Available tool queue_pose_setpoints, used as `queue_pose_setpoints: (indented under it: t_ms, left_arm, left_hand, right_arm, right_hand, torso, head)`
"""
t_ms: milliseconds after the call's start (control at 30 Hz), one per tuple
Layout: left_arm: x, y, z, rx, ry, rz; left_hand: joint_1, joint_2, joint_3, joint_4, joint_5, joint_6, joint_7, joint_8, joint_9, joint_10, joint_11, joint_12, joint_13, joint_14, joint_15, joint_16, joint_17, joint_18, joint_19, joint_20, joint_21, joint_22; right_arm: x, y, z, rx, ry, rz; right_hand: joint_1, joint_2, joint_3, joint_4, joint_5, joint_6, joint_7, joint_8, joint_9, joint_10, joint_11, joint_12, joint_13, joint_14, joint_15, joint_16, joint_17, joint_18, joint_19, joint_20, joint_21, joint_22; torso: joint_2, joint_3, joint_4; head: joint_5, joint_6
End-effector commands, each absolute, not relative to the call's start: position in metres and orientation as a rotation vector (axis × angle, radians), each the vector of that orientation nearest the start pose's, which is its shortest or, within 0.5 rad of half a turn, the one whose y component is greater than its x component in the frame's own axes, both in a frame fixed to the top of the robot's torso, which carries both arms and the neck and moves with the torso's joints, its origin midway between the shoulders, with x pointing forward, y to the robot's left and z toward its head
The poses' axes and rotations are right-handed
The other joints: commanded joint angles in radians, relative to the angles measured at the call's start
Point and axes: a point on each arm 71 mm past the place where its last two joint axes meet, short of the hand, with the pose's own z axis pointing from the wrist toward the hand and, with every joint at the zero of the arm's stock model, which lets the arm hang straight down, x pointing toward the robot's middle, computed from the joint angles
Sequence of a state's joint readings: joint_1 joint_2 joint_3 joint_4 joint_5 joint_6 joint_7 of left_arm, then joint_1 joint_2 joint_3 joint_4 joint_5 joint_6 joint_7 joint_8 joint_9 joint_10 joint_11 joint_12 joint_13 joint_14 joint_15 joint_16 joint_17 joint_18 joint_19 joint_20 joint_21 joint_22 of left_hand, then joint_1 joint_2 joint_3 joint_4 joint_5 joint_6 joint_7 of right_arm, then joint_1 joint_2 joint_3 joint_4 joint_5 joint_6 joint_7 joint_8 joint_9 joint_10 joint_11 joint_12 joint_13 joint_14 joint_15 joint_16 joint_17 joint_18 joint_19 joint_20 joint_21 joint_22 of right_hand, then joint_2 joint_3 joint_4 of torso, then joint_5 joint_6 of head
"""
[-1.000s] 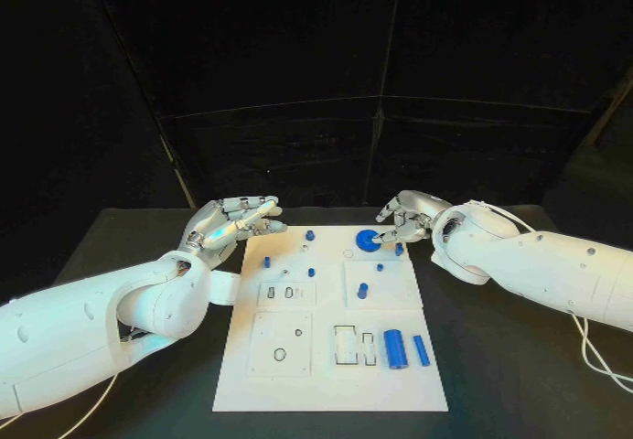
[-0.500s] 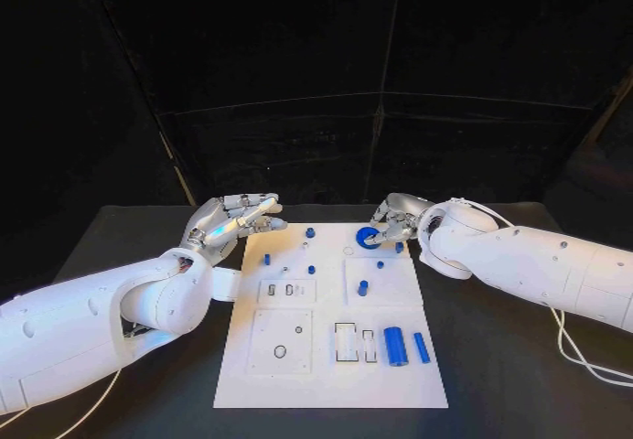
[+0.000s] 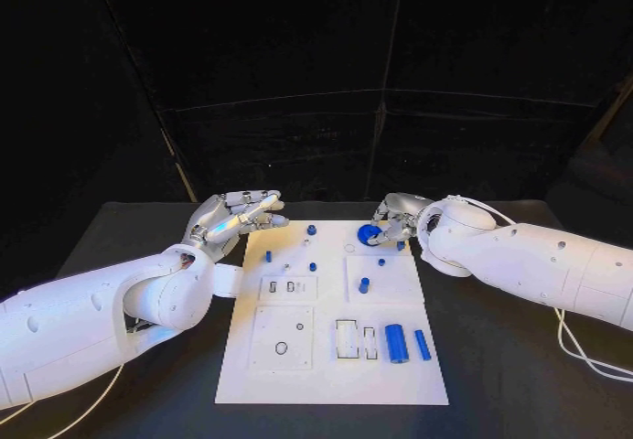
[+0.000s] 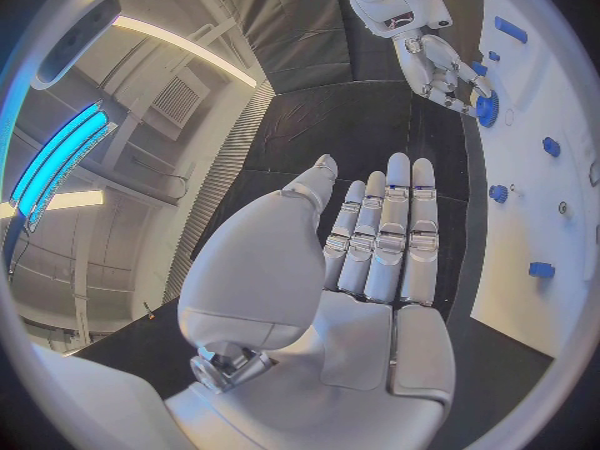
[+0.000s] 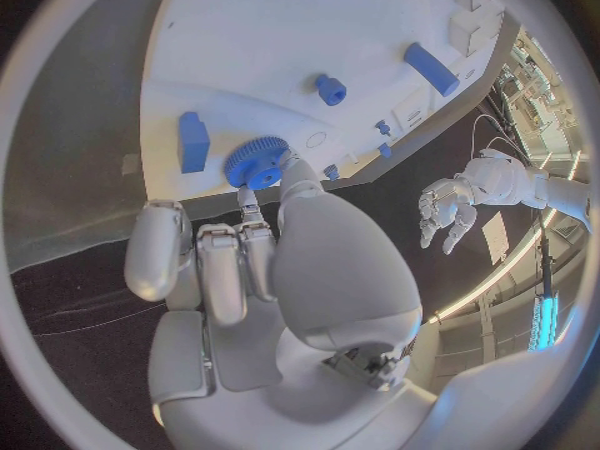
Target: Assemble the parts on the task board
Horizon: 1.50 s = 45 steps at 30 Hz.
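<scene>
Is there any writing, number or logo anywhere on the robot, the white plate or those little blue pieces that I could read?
None can be read.
The task board shows outlined slots and holes, no lettering.
The blue gear that the right hand pinches, and the other blue parts, bear no marks.
The left hand and both white arms look plain.

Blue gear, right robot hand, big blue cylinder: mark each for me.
blue gear [image 5: 256,162], right wrist view, toothed face.
right robot hand [image 3: 393,222], head view, back of the hand.
big blue cylinder [image 3: 396,343], head view, middle of its side.
</scene>
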<state>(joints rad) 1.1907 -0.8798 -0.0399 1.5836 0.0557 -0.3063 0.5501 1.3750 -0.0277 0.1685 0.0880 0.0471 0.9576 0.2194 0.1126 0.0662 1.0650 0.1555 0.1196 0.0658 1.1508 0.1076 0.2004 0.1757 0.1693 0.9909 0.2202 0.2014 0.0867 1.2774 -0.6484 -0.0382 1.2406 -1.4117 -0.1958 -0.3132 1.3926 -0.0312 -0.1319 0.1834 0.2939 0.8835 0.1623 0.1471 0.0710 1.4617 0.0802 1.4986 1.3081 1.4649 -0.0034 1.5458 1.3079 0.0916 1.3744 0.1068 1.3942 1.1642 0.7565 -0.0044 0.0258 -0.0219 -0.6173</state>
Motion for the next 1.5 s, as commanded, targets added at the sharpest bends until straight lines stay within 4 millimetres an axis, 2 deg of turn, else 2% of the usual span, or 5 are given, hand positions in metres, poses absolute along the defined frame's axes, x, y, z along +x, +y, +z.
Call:
queue_pose_setpoints:
  t_ms: [33, 233, 500, 1100, 1500]
  left_arm:
    - [0.477, 0.211, -0.167, -1.093, 1.271, -1.681]
    - [0.477, 0.211, -0.167, -1.093, 1.272, -1.681]
    - [0.477, 0.211, -0.167, -1.093, 1.273, -1.682]
    - [0.477, 0.214, -0.168, -1.096, 1.276, -1.677]
    - [0.476, 0.215, -0.167, -1.096, 1.275, -1.677]
  left_hand:
    - [-0.001, 0.011, -0.001, -0.005, 0.001, 0.001, 0.003, -0.004, -0.001, 0.003, 0.006, -0.004, -0.001, 0.008, 0.001, -0.006, 0.001, 0.013, 0.006, 0.001, -0.006, -0.002]
    - [-0.001, 0.011, -0.001, -0.005, 0.001, 0.001, 0.003, -0.004, -0.001, 0.003, 0.006, -0.004, -0.001, 0.008, 0.001, -0.006, 0.001, 0.013, 0.006, 0.001, -0.006, -0.002]
    - [-0.001, 0.011, -0.001, -0.005, 0.001, 0.001, 0.003, -0.004, -0.001, 0.003, 0.006, -0.004, -0.001, 0.008, 0.001, -0.006, 0.001, 0.013, 0.006, 0.001, -0.006, -0.002]
    - [0.000, 0.011, -0.001, -0.006, 0.001, 0.001, 0.003, -0.006, -0.001, 0.003, 0.007, -0.006, -0.001, 0.008, 0.001, -0.008, 0.002, 0.013, 0.007, 0.001, -0.008, -0.002]
    - [0.000, 0.011, -0.001, -0.006, 0.001, 0.001, 0.003, -0.006, -0.001, 0.003, 0.007, -0.006, -0.001, 0.008, 0.001, -0.008, 0.002, 0.013, 0.007, 0.001, -0.008, -0.002]
  right_arm:
    - [0.552, -0.195, -0.172, -0.035, 1.782, 0.342]
    - [0.552, -0.193, -0.172, -0.036, 1.777, 0.343]
    - [0.553, -0.185, -0.174, -0.039, 1.773, 0.352]
    - [0.551, -0.180, -0.171, -0.037, 1.722, 0.351]
    - [0.527, -0.154, -0.152, -0.138, 1.544, 0.426]
  right_hand:
    - [0.015, 0.005, 0.004, -0.008, 0.003, 0.010, 0.001, 0.007, 0.001, 0.041, -0.003, 0.007, 0.161, 0.093, 0.005, 0.004, 0.194, -0.012, 0.010, 0.000, 0.005, 0.003]
    - [0.054, 0.032, 0.038, -0.036, -0.046, 0.023, 0.001, 0.010, 0.000, 0.041, -0.003, 0.009, 0.165, 0.093, 0.004, 0.005, 0.198, -0.014, 0.012, -0.001, 0.009, 0.010]
    - [0.043, 0.043, 0.049, -0.035, -0.053, 0.046, -0.001, 0.018, 0.001, 0.048, -0.005, 0.015, 0.175, 0.094, 0.004, 0.007, 0.203, -0.015, 0.017, -0.001, 0.015, 0.021]
    - [0.042, 0.065, 0.094, -0.046, 0.002, 0.108, -0.019, 0.022, 0.001, 0.078, -0.021, 0.041, 0.217, 0.096, -0.010, 0.010, 0.213, -0.021, 0.033, -0.011, 0.031, 0.053]
    - [0.050, 0.056, 0.120, -0.061, -0.004, 0.125, -0.024, 0.016, 0.000, 0.091, -0.026, 0.053, 0.235, 0.098, -0.015, 0.013, 0.223, -0.028, 0.050, -0.017, 0.046, 0.087]
  torso:
    - [-0.001, -0.0004, 0.0004]
    - [0.000, 0.0010, 0.0006]
    - [0.000, 0.0012, 0.0006]
    - [-0.001, 0.0011, 0.0008]
    - [-0.002, 0.0004, 0.0007]
  head:
    - [0.000, -0.001]
    - [-0.001, -0.003]
    - [-0.004, -0.006]
    - [0.000, -0.008]
    - [0.004, -0.004]
